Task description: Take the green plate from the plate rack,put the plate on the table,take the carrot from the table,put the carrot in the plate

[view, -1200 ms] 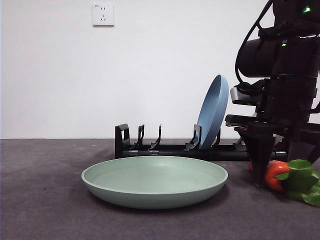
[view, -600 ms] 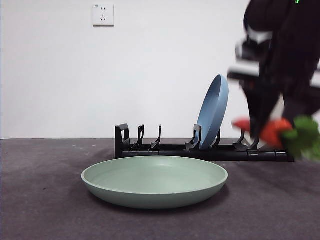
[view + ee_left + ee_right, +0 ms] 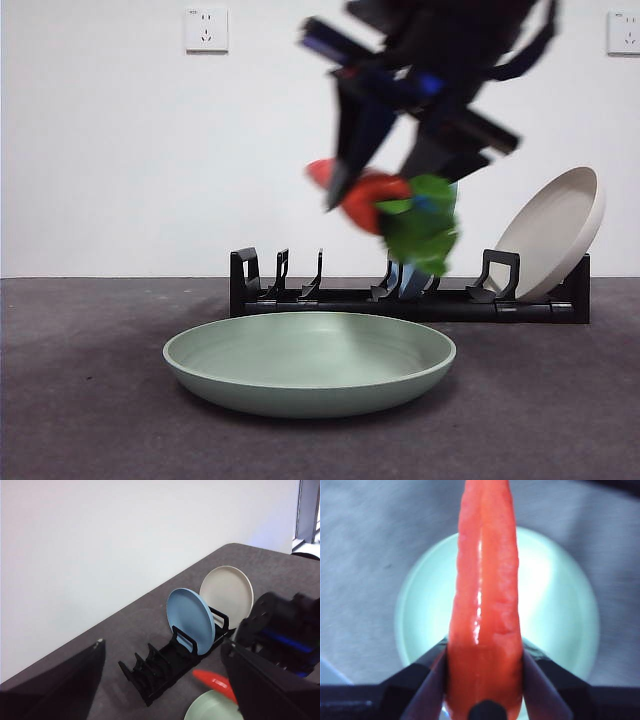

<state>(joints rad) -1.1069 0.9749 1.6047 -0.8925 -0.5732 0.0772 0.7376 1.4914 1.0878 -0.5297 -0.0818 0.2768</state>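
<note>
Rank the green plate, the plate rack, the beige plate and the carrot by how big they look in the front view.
1. Plate rack, widest.
2. Green plate, nearer the camera, so unsure against the rack.
3. Beige plate.
4. Carrot, blurred; close to the beige plate.

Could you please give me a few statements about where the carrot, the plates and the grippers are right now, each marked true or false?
1. The right gripper is shut on the carrot. True.
2. The carrot already lies in the green plate. False: it is held in the air above the plate, not touching it.
3. The green plate lies flat on the table, in front of the plate rack. True.
4. The plate rack holds no plates. False: the blue plate and the beige plate stand in it.
5. The left gripper holds the green plate. False: its jaws are open and hold nothing.
</note>
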